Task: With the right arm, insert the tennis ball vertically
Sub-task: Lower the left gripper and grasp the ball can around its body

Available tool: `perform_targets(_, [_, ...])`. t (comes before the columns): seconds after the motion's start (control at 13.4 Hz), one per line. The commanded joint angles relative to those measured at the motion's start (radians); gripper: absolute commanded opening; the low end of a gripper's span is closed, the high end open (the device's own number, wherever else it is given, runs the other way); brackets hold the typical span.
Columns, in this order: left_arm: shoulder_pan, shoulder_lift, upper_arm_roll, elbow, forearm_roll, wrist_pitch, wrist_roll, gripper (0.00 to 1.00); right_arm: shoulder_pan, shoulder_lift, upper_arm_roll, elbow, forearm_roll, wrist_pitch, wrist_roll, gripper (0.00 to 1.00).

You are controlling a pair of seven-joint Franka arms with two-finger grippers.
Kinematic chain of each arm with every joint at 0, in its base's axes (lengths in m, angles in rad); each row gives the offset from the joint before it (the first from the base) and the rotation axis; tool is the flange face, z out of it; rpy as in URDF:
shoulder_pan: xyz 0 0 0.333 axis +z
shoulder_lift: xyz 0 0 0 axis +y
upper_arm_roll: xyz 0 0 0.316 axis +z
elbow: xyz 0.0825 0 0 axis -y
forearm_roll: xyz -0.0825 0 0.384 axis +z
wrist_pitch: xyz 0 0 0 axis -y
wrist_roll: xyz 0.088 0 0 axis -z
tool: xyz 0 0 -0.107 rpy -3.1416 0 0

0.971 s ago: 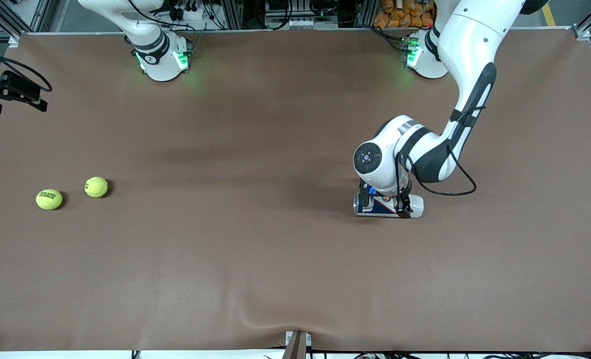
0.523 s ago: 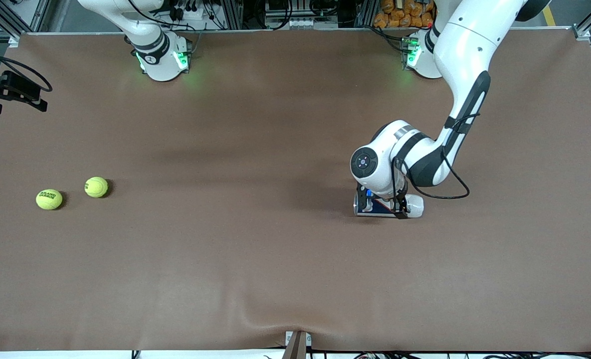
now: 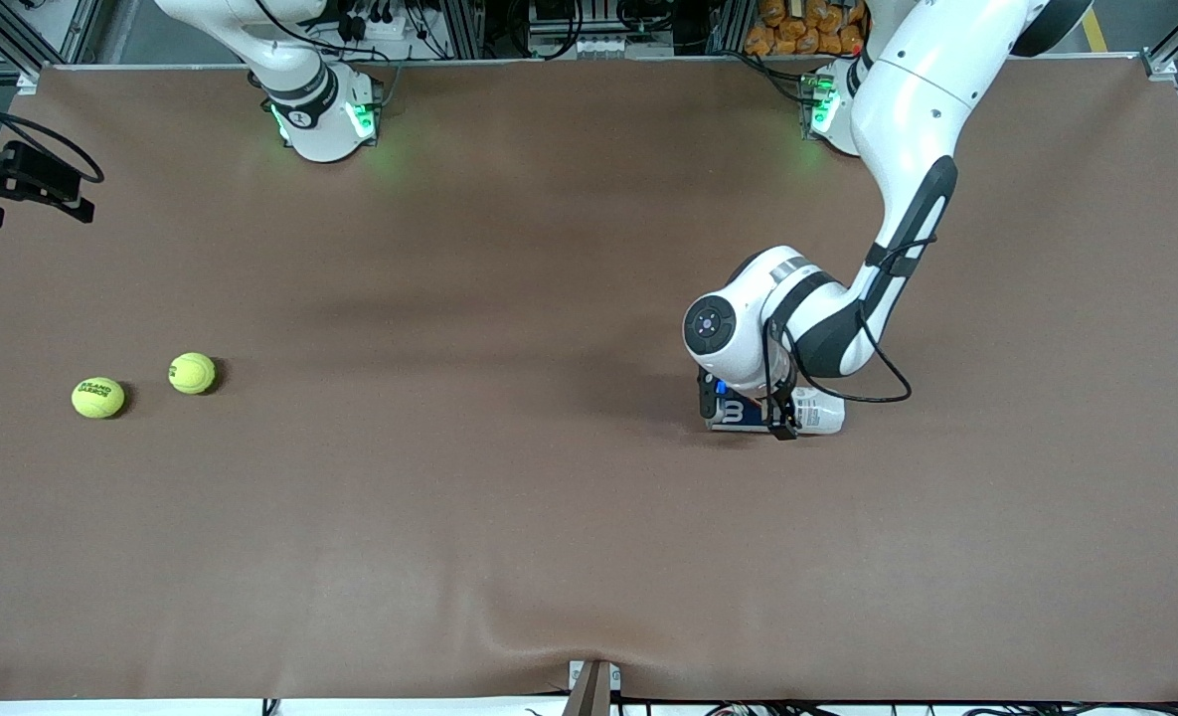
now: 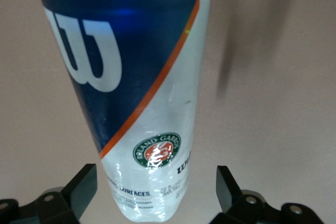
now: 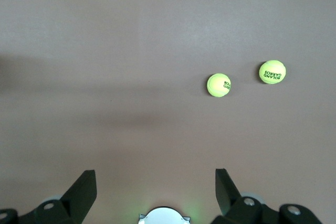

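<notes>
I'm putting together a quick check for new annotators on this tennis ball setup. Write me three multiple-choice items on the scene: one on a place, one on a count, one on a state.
1. What is the left gripper over?
A. the two balls
B. the lying tennis ball can
C. the right arm's base

2. How many tennis balls lie on the table?
A. one
B. two
C. three

3. How does the can lie?
A. upright
B. on its side
C. lifted in the air

Key:
1 B: the open fingers straddle the tennis ball can, without closing on it.
2 B: one tennis ball and a second tennis ball lie beside each other, toward the right arm's end.
3 B: its length rests along the table.
</notes>
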Motion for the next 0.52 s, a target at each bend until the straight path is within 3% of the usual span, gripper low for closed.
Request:
perform_targets(0.0, [-0.003, 0.022, -0.001, 0.020, 0.033, 0.010, -0.012, 1.00, -0.016, 0.004, 0.005, 0.014, 0.016, -0.010, -0.008, 1.00])
perform_targets(0.45, [0.006, 0.049, 0.004, 0.017, 0.045, 0.074, -0.011, 1.00, -0.017, 0.006, 0.005, 0.014, 0.016, -0.009, -0.008, 1.00])
